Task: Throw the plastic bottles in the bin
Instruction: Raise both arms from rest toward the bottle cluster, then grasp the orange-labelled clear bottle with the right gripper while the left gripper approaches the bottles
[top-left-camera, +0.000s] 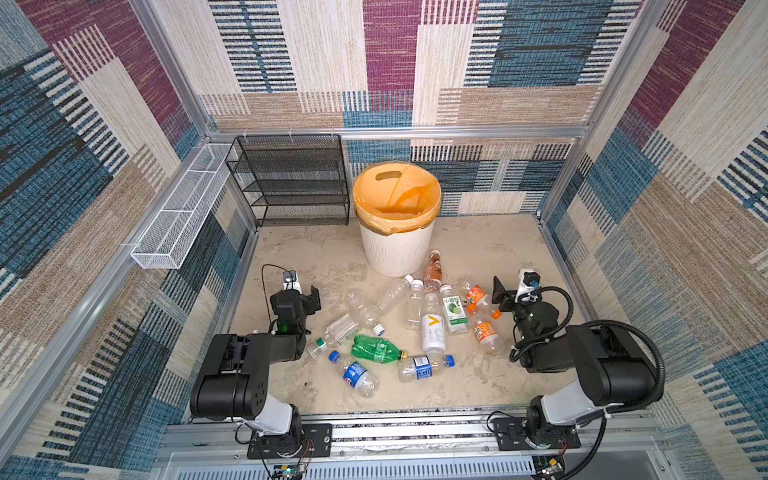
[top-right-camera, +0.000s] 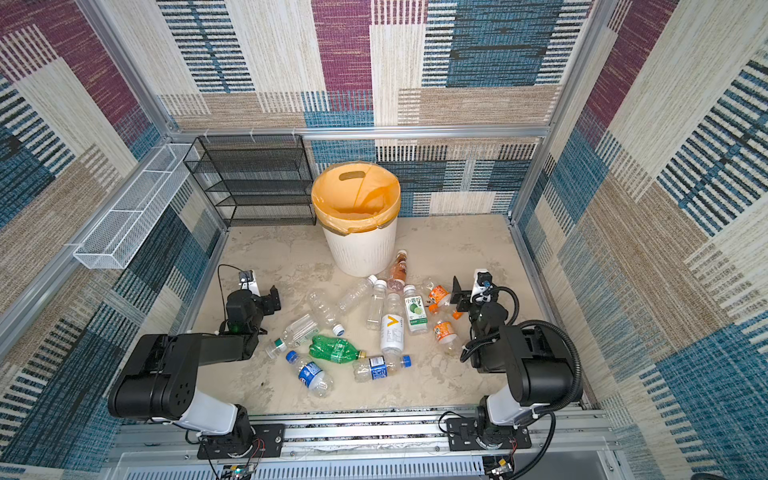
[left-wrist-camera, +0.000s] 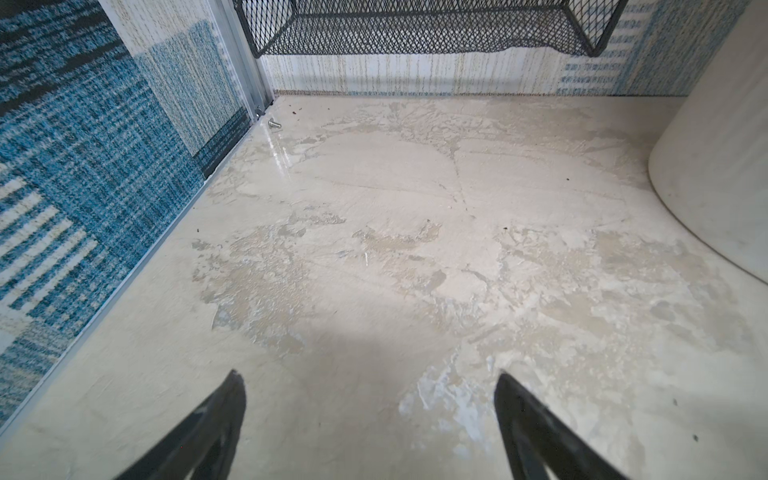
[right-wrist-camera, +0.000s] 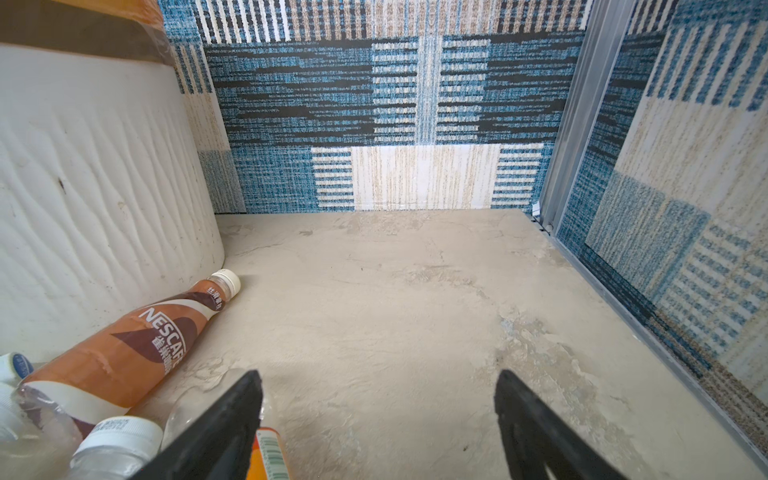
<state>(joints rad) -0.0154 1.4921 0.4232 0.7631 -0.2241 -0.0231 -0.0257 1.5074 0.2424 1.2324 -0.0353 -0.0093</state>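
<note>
A black mesh shelf rack (top-left-camera: 291, 183) is set against the back wall in both top views; the rack's lowest tier (left-wrist-camera: 415, 29) is shown in the left wrist view. Just left of the rack, a long white wire basket (top-left-camera: 178, 212) is mounted along the side wall. In front of the rack, a worn, mottled beige tabletop (top-left-camera: 316, 253) is spread. A small silver screw (left-wrist-camera: 274, 123) is seen lying near the rack's corner, beside an aluminium post (left-wrist-camera: 239, 50). Behind the rack, patchwork carpet panels (top-left-camera: 390, 54) are fixed.
</note>
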